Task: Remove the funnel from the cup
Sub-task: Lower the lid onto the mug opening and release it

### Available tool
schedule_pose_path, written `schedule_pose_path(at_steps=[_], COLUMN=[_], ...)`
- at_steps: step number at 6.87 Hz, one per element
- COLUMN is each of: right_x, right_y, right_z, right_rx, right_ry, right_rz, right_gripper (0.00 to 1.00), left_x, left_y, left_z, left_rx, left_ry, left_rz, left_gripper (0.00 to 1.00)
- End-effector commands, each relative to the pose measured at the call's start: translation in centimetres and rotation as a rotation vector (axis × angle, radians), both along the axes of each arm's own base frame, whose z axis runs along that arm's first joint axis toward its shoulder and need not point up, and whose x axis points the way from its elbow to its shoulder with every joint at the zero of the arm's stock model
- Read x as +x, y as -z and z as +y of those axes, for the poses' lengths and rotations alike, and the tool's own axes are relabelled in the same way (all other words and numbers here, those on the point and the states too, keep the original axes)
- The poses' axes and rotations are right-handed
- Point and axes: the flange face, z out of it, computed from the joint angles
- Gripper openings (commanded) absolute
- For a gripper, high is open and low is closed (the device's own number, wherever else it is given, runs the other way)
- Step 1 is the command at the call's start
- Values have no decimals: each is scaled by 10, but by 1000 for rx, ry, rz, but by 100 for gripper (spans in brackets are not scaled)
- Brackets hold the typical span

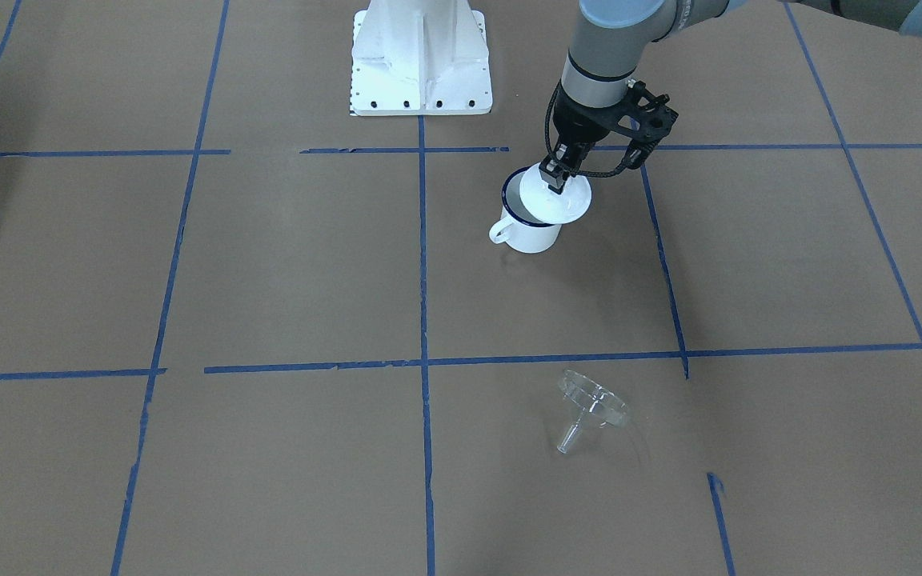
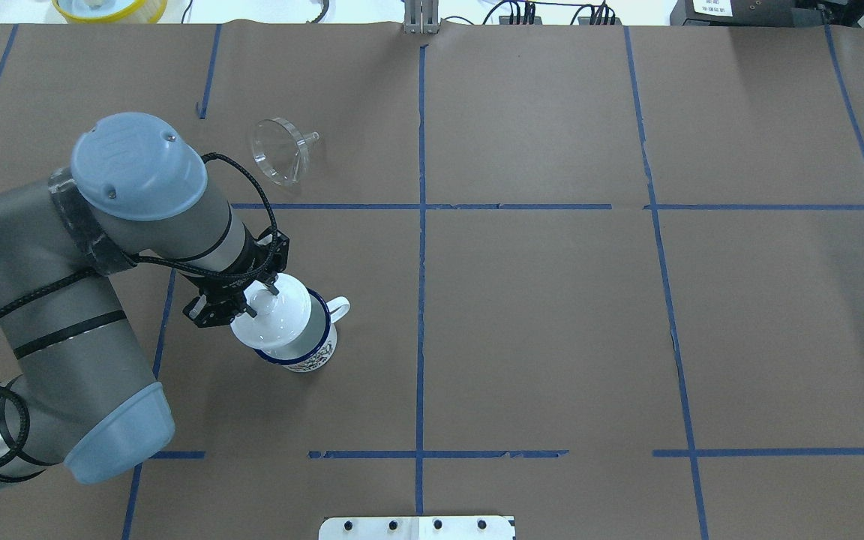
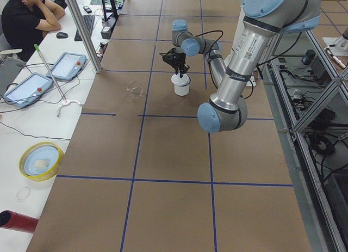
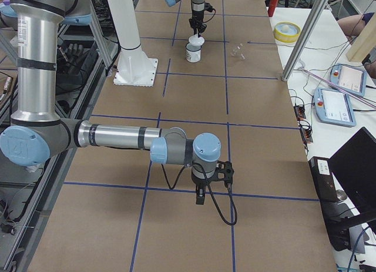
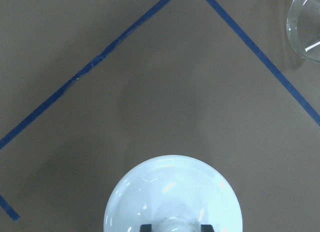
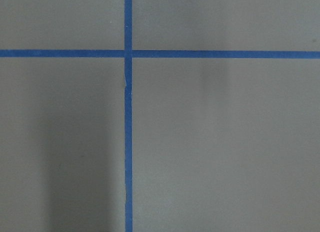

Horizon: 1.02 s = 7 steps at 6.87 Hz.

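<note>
The clear funnel lies on its side on the brown table, far from the cup; it also shows in the overhead view and at the top right of the left wrist view. The cup, a white mug with a blue rim, stands upright. My left gripper is shut on the knob of a white domed lid. The lid is held partly over the mug's mouth, shifted to one side. My right gripper hangs over bare table far off; I cannot tell whether it is open or shut.
The white robot base stands at the table's robot side. A yellow bowl sits off the far edge. Blue tape lines cross the brown paper. Operators' desks with tablets lie beyond the table.
</note>
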Motion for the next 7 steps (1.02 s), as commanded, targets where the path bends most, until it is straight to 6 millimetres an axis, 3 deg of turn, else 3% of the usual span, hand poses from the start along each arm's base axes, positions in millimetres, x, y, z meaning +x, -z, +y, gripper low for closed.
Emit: schedule_pose_path(at_steps=[1, 3, 7], right_x=[0, 0, 0], right_y=[0, 0, 0], right_z=[0, 0, 0], right_rx=[0, 0, 0], right_ry=[0, 0, 0], right_rz=[0, 0, 0], right_gripper=[100, 100, 100], left_x=[2, 14, 16], left_y=[4, 8, 16], left_z=[3, 10, 10], left_rx=[-37, -44, -38], left_ry=[22, 5, 17], left_rz=[-16, -40, -28], left_gripper=[0, 0, 0])
